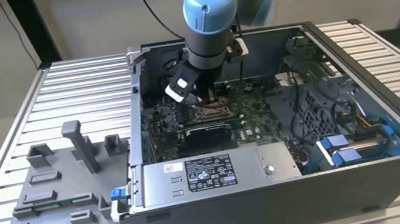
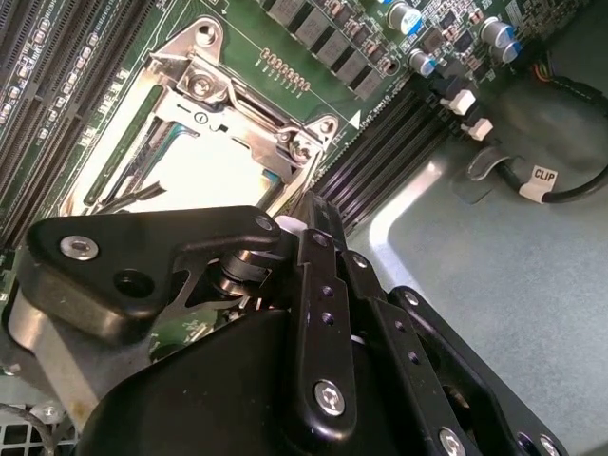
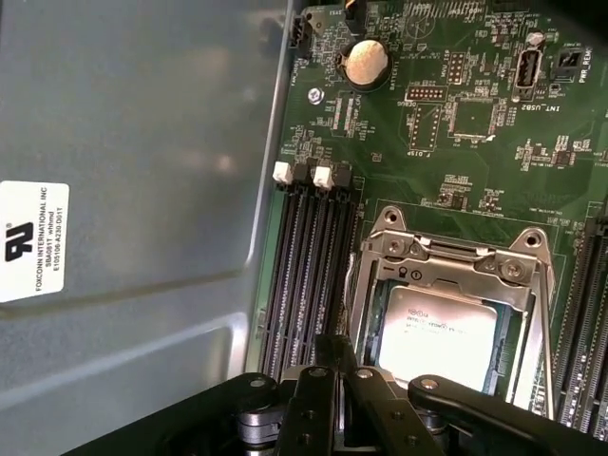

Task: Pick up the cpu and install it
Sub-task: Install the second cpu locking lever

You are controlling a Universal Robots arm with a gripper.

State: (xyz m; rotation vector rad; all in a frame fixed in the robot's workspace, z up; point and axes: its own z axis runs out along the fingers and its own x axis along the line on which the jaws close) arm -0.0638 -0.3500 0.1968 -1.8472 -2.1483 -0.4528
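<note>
Right now the gripper [image 3: 347, 380] hangs low inside the computer case [image 1: 387, 90], just over the socket [image 3: 456, 256]. It is set closed. The cpu [image 3: 437, 337] lies flat in the socket, where it belongs. Case walls stand near, so moving room is small.

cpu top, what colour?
Pale silver-grey metal; the cpu sits inside the socket frame, clearest in the first wrist view.

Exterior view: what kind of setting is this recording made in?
Likely a robotics lab bench for PC assembly: an open computer case on a slatted aluminium table, grey fixture blocks beside it, the cpu in its socket.
</note>
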